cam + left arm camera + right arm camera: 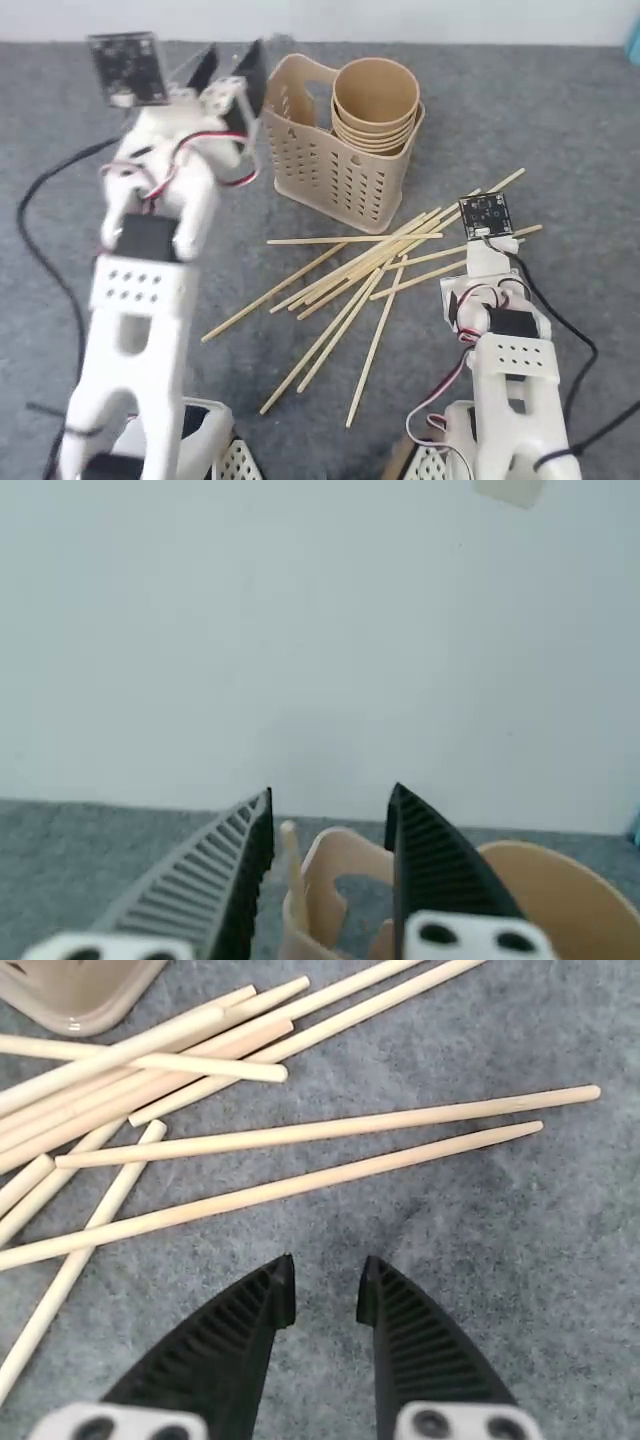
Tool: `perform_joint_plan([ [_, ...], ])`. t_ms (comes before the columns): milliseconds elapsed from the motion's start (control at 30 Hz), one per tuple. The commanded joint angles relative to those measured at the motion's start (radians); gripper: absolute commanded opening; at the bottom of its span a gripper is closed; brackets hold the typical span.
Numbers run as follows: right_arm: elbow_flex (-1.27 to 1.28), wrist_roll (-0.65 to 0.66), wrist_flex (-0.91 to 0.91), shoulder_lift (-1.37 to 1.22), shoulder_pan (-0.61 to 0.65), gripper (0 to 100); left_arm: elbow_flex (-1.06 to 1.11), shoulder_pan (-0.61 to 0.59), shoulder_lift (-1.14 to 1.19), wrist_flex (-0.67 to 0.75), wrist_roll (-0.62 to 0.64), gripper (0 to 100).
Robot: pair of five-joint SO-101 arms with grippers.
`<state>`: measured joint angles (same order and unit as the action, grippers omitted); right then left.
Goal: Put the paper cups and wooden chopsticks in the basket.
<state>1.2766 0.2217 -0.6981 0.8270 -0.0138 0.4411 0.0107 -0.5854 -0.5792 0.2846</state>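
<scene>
a grey, felt-like table cover (560,130) runs back to a plain white wall (300,630); a small blue thing (634,42) sits at its far edge, cut off

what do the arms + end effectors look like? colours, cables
Left arm and right arm: white shells, perforated panels, black servos, red, white and black wires, black cable. Black circuit board on each wrist. Left end effector and right end effector: black, pointed, ribbed fingers.
</scene>
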Motion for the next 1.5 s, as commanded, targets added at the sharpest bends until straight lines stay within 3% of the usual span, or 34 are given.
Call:
perform_joint_plan([
  [0, -0.005, 0.014, 0.022, -0.002, 0.005, 12.3, -0.010, -0.048, -0.117, -0.241, -0.002, 15],
  [100, -0.005, 0.014, 0.022, -0.002, 0.005, 12.3, -0.004, -0.080, -0.137, -0.457, -0.028, 15],
  [233, -0.005, 0.014, 0.022, -0.002, 0.005, 12.3, 0.031, -0.051, -0.058, -0.684, -0.245, 15],
  [300, -0.005, 0.014, 0.022, -0.002, 0.005, 12.3, 0.064, -0.028, 0.000, -0.718, -0.345, 15],
  [433, -0.005, 0.014, 0.019, -0.002, 0.005, 12.3, 0.133, -0.018, 0.114, -0.634, -0.414, 15],
  [567, -0.005, 0.014, 0.016, -0.002, 0.005, 12.3, 0.216, -0.014, 0.210, -0.446, -0.414, 15],
  [833, -0.005, 0.014, 0.016, -0.002, 0.004, 12.3, 0.387, 0.114, 0.377, -0.035, -0.416, 15],
  [933, -0.005, 0.014, 0.016, -0.002, 0.002, 12.3, 0.395, 0.129, 0.463, 0.060, -0.417, 15],
  [1133, -0.005, 0.014, 0.018, -0.002, 0.002, 12.3, 0.248, 0.124, 0.601, 0.043, -0.419, 15],
  [1467, -0.005, 0.014, 0.018, -0.002, 0.002, 12.3, 0.064, 0.150, 0.792, -0.132, -0.414, 15],
])
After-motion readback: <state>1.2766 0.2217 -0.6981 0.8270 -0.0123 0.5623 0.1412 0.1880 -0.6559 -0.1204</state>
